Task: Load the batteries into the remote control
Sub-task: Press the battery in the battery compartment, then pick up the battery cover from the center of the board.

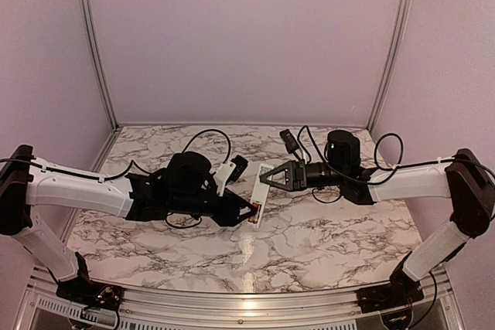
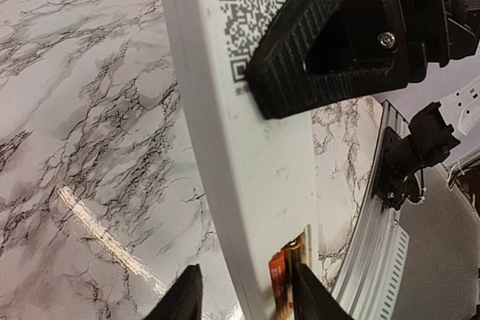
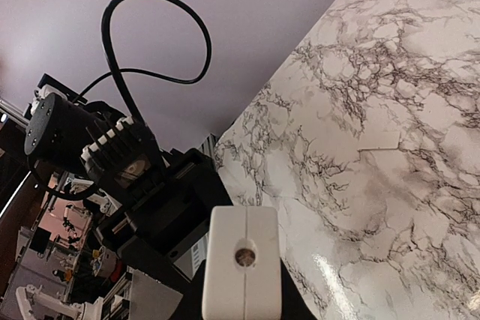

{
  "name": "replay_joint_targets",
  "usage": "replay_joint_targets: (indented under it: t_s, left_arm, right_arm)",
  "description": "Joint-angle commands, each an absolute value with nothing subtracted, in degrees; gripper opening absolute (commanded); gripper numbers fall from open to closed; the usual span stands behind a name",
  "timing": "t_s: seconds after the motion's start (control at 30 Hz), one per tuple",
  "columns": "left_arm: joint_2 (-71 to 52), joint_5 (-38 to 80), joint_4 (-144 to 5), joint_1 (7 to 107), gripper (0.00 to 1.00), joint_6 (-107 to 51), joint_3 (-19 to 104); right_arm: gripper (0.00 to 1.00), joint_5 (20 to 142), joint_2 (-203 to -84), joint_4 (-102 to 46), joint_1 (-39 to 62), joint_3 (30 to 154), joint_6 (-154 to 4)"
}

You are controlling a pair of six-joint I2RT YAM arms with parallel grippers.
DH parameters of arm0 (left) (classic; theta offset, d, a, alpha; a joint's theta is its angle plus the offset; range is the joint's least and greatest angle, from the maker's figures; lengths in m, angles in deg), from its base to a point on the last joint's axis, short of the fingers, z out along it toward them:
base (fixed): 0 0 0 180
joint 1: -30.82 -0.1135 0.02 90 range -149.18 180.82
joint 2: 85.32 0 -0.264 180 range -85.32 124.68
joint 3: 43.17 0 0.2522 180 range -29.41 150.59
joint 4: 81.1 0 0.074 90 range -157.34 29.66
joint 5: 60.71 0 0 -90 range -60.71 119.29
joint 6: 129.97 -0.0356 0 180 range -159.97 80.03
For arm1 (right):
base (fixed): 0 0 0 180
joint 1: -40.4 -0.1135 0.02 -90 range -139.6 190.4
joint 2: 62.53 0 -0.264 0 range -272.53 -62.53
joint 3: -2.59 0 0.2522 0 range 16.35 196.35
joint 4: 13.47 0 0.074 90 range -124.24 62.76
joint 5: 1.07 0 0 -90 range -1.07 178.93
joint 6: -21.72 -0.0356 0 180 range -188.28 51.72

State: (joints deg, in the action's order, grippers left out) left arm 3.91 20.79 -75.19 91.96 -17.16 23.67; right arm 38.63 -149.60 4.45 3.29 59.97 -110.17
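Top external view: one remote control (image 1: 257, 200) sits over the desk (image 1: 325, 253), clamped by the right tool (image 1: 264, 181). The left tool (image 1: 250, 212), fingers apart, straddles its end beside one battery (image 2: 279, 284) in the slot.

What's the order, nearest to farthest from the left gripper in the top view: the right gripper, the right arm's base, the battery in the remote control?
From the left gripper:
1. battery, right at its tips, in the near end of the remote control.
2. right gripper, just beyond, clamped farther up the remote control.
3. right arm's base, far off at the view's bottom right.
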Motion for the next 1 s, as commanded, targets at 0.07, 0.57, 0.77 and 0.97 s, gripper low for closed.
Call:
replay_joint_targets:
  t_s: [0.07,0.57,0.77,0.97]
  left_arm:
    - [1.7,21.5,-72.3,88.7,0.62,-19.7,23.6]
    - [-1.5,28.5,-55.8,73.4,0.70,-26.0,20.6]
    - [2.3,33.5,-50.7,70.9,0.68,-31.0,22.1]
    - [5.4,34.3,-53.0,70.4,0.64,-36.8,22.4]
  right_arm:
    - [0.00,38.0,-148.2,4.5,6.3,60.1,-110.9]
    - [0.00,38.9,-148.5,0.7,10.8,57.5,-108.1]
    - [0.00,38.8,-149.9,0.8,10.8,57.6,-108.0]
    - [0.00,38.7,-151.1,2.0,10.8,57.6,-108.6]
